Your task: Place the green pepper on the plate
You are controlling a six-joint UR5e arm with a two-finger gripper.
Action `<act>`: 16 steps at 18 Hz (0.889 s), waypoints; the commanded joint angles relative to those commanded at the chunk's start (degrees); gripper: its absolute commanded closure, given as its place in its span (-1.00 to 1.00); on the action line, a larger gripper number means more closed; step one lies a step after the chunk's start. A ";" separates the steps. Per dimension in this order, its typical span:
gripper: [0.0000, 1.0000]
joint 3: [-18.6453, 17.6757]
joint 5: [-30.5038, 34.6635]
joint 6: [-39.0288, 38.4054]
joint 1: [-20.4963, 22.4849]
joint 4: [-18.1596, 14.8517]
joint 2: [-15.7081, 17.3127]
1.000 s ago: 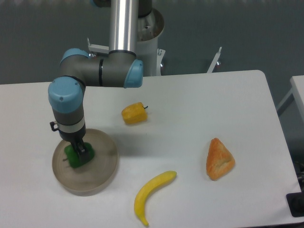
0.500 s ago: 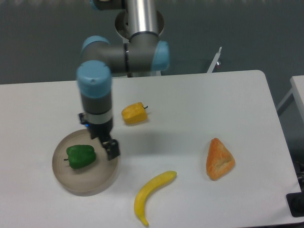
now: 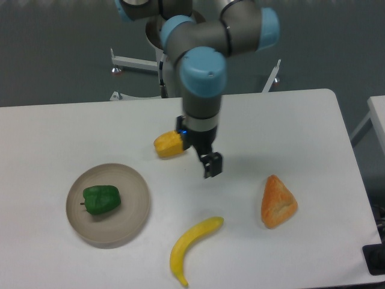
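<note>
Green pepper: the green pepper (image 3: 101, 200) is small, glossy and dark green, blocky with rounded lobes, a short dark stem poking out at its left side
Where it lies: on its side inside the plate (image 3: 133, 214), left of the dish's middle, touching nothing but the dish floor
Plate: round, shallow, matte beige-grey, with a raised rim; far wider than the pepper; it sits on the counter (image 3: 289, 126) toward the front left
Pincer: the pincer (image 3: 212, 165) hangs from the arm's grey and light-blue wrist, pointing down above the middle of the counter; it holds nothing, and its dark fingers are spread wide open
Pepper against pincer: well apart; the pepper lies far to the camera's left of the pincer and a little nearer the front edge, with bare counter between them
Yellow pepper: the yellow-orange pepper (image 3: 168, 144) is lobed and shiny, just beside the wrist on the camera's left, partly covered by it
Banana: the banana (image 3: 191, 247) is smooth, yellow and curved, lying near the front edge, right of the plate
Pastry: the orange triangular pastry (image 3: 277, 201) has a rough, crusty surface and lies right of the pincer
Counter: flat, matte white, with rounded corners
</note>
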 joint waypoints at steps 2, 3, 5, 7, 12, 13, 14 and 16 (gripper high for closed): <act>-1.00 -0.09 1.33 4.24 2.03 -0.18 -0.53; -1.00 -0.09 1.33 6.26 3.52 -0.19 -0.88; -1.00 -0.26 1.42 8.65 5.11 -0.19 -1.41; -1.00 -0.53 1.25 8.92 5.90 -0.18 -1.32; -1.00 0.96 0.54 8.83 5.73 0.16 -1.23; -1.00 1.23 -0.15 8.48 5.64 0.17 -1.15; -1.00 1.41 -1.38 8.30 5.64 0.17 -1.06; -1.00 1.32 -1.92 8.04 5.38 0.17 -1.14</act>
